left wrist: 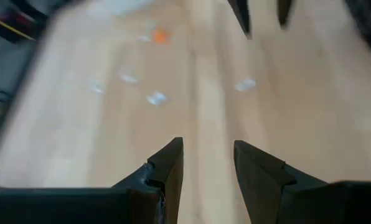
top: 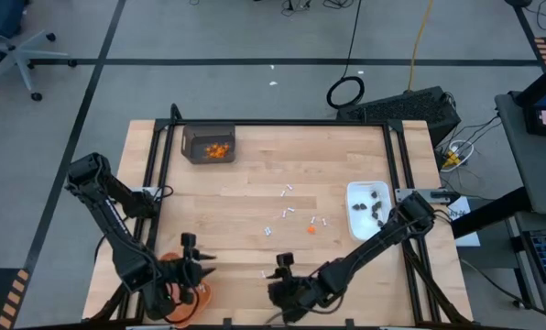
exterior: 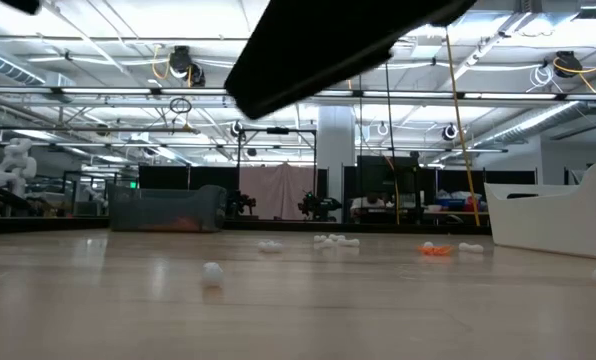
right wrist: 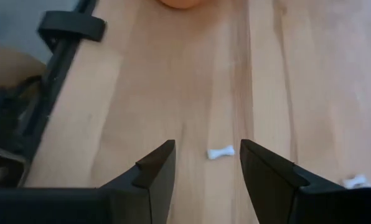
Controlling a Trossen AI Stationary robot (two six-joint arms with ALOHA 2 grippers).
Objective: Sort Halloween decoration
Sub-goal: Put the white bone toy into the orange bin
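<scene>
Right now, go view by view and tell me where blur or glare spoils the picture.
Left wrist view: motion-smeared; the white sticks and an orange bit are streaks past the open left gripper. Right wrist view: crisp; a white bone-shaped stick lies sharp ahead of the open right gripper. Low view: a dark arm blocks the top; ceiling lights glare. High view: evenly lit.

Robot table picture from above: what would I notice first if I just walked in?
Probably the two dark arms reaching in from the near edge, the left gripper and right gripper both open above bare wood. Next, the small white sticks and one orange bit scattered mid-table, between a grey bin and a white dish.
</scene>
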